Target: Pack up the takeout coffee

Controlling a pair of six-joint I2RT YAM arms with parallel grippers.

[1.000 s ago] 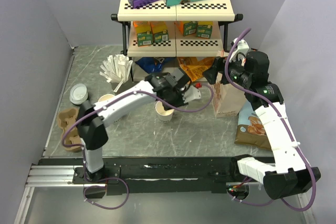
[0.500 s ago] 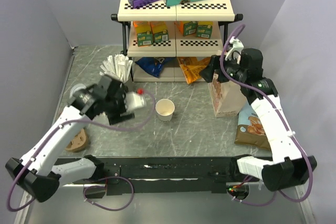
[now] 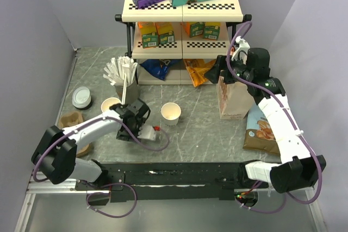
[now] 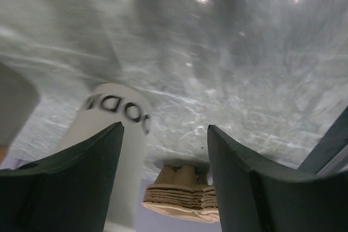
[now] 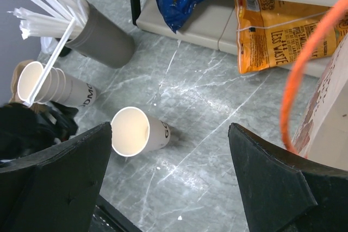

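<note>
With the left gripper (image 4: 164, 129) and right gripper (image 5: 169, 129) both spread wide and empty, the low left one risks toppling the small white paper cup (image 3: 171, 114) near it.

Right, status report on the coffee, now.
Left gripper open, empty, low beside cup. Right gripper open by bag top. Cup upright, ungripped. Nothing between cup and bag.

A: Room?
B: Plain pale lilac walls (image 3: 32, 36) on three sides, soft even light.
A: Furniture?
B: Grey marbled desk (image 3: 206, 134). Cream three-tier shelf (image 3: 157, 12) at the back, checkered edges, black legs.
</note>
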